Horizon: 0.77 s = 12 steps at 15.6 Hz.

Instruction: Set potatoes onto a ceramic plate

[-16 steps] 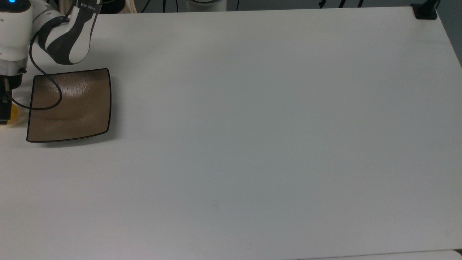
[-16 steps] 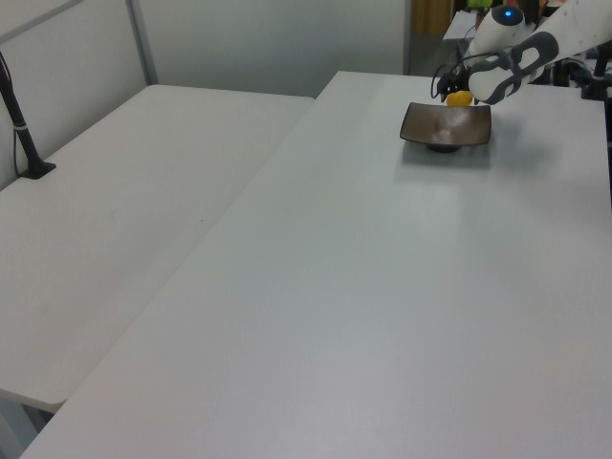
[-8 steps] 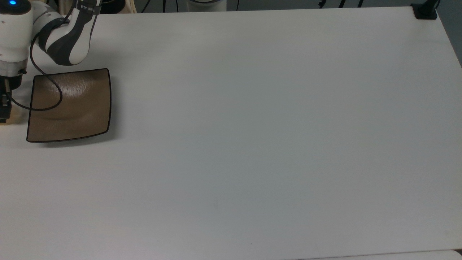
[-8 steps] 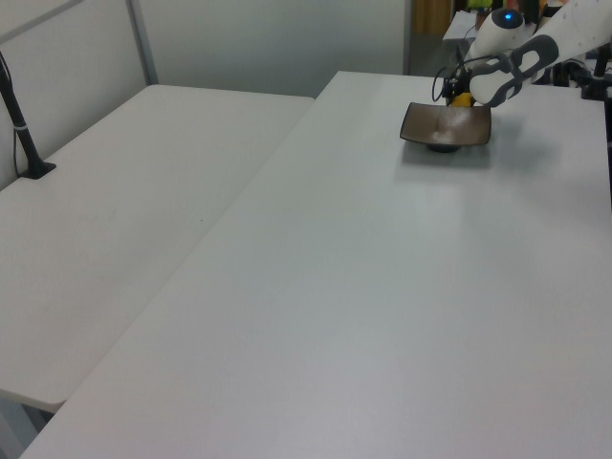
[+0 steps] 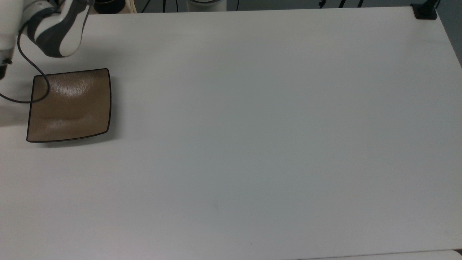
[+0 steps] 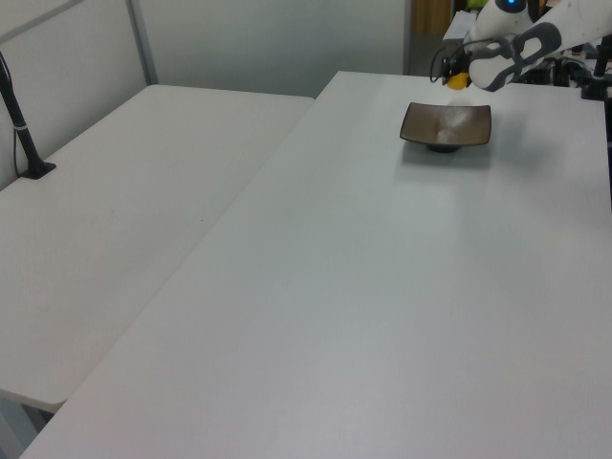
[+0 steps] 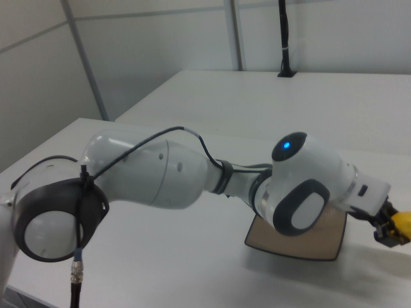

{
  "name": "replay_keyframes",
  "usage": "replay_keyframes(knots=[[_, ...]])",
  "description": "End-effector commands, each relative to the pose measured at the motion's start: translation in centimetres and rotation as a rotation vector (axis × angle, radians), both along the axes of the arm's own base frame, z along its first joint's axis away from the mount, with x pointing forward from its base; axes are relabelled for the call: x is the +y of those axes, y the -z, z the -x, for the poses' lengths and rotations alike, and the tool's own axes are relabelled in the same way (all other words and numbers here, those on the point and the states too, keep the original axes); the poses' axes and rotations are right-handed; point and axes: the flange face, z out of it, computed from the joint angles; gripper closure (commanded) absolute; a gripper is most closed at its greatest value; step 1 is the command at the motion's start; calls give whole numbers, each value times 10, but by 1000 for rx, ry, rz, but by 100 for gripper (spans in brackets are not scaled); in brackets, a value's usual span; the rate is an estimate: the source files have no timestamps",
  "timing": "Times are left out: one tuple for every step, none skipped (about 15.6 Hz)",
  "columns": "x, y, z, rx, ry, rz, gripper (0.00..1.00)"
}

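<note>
In the right view we see the arm [image 7: 160, 170] reaching rightward over the counter [image 7: 180, 269], the brown ceramic plate [image 7: 321, 240] bare, and the hand [image 7: 393, 230] closed around the yellow potato [image 7: 403, 223], held above the counter just right of the plate.

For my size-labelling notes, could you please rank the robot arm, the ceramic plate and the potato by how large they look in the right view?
Largest: robot arm, though it is nearest the camera.
Middle: ceramic plate, partly hidden behind the arm.
Smallest: potato, at the right view's right edge.
</note>
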Motion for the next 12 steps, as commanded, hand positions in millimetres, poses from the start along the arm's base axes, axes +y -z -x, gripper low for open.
replay_keyframes(knots=[[13, -43, 20, -34, 0, -12, 46], [21, -46, 21, -35, -9, -20, 46], [30, -47, 22, -35, -18, -33, 46], [39, -49, 23, -37, -29, -46, 46], [47, -48, 24, -34, -39, -57, 46], [53, -46, 27, -29, -44, -69, 43], [67, -45, 24, -24, -63, -78, 43], [81, -42, 21, -16, -83, -85, 43], [91, -41, 18, -12, -97, -88, 43], [104, -38, 14, -4, -114, -99, 42], [115, -37, 10, 3, -128, -108, 43], [123, -34, 7, 13, -140, -113, 42]])
